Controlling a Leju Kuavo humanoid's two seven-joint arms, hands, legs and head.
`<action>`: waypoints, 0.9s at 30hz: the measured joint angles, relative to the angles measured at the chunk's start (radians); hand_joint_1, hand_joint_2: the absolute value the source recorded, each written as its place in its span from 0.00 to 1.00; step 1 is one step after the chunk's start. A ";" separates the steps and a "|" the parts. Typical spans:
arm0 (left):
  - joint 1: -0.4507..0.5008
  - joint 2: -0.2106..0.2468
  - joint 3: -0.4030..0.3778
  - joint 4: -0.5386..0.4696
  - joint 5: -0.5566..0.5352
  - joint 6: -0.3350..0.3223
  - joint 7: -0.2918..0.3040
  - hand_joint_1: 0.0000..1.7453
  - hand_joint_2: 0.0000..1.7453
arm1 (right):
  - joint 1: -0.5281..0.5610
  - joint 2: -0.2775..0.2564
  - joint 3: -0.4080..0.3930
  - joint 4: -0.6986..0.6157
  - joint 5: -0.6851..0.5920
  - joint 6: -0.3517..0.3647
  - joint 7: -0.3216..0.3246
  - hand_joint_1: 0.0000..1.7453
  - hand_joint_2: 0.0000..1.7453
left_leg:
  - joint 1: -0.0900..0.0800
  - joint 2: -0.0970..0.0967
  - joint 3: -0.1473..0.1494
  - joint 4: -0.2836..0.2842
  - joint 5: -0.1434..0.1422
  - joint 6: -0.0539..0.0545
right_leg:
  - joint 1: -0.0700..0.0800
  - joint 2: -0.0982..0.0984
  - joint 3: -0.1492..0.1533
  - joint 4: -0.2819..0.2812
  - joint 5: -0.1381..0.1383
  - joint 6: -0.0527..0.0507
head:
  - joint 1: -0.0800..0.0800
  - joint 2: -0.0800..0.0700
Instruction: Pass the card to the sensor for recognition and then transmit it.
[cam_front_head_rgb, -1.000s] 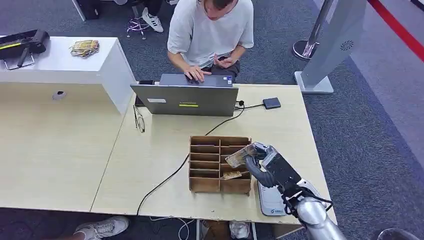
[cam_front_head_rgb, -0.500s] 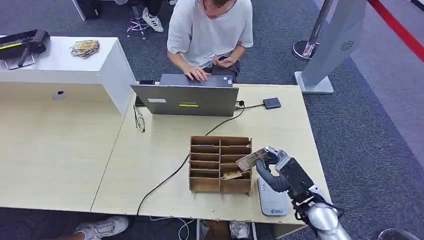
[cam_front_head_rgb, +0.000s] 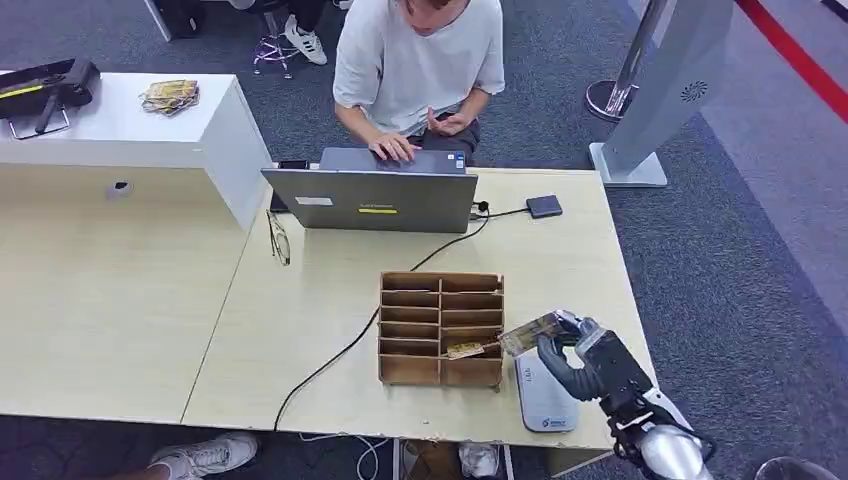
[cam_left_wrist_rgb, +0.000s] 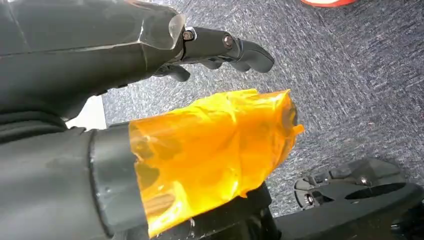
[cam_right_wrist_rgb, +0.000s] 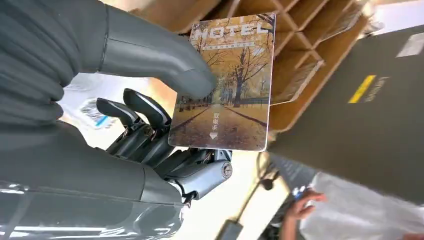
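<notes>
**Card in my grip, over the sensor**

The bench (cam_front_head_rgb: 300, 300) carries everything from largest to smallest: the laptop (cam_front_head_rgb: 368, 200) at the far edge, where a person (cam_front_head_rgb: 420, 60) types, then the wooden rack (cam_front_head_rgb: 440, 328) in front of me, then the flat white sensor (cam_front_head_rgb: 543, 395) lying just beside the rack on my right.

My right robot hand (cam_front_head_rgb: 575, 357) hangs above the sensor's far end, close to the rack's corner. It holds the card (cam_right_wrist_rgb: 225, 85), thumb (cam_right_wrist_rgb: 150, 55) pressed on the printed face and the dark fingers (cam_right_wrist_rgb: 145, 117) backing it from behind. That pinch near one edge leaves most of the card free, which I judge suits laying it flat against the reader. In the head view the card (cam_front_head_rgb: 528, 332) tilts, one end toward the rack, so it probably needs levelling and lowering before the sensor can read it.

A second card (cam_front_head_rgb: 465, 350) sticks out of a rack slot nearby.

My left robot hand (cam_left_wrist_rgb: 220, 47) hangs over the carpet, fingers open, holding nothing.
</notes>
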 joint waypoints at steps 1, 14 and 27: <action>0.000 0.000 0.000 0.000 0.001 0.000 0.000 0.00 0.00 | 0.008 -0.004 -0.006 -0.002 0.002 0.003 0.001 1.00 1.00 | 0.000 0.000 0.000 0.000 0.000 0.000 | 0.000 0.000 0.000 0.000 0.000 0.000 | 0.000 0.000; 0.000 0.002 0.006 0.000 0.000 0.001 -0.013 0.00 0.00 | 0.072 -0.048 -0.064 -0.002 0.021 0.034 0.016 1.00 1.00 | 0.000 0.000 0.000 0.000 0.000 0.000 | 0.000 0.000 0.000 0.000 0.000 0.000 | 0.000 0.000; 0.001 0.009 0.006 0.000 -0.008 0.001 -0.017 0.00 0.00 | 0.115 -0.157 -0.057 -0.035 0.068 0.083 0.071 1.00 1.00 | 0.000 0.000 0.000 0.000 0.000 0.000 | 0.000 0.000 0.000 0.000 0.000 0.000 | 0.000 0.000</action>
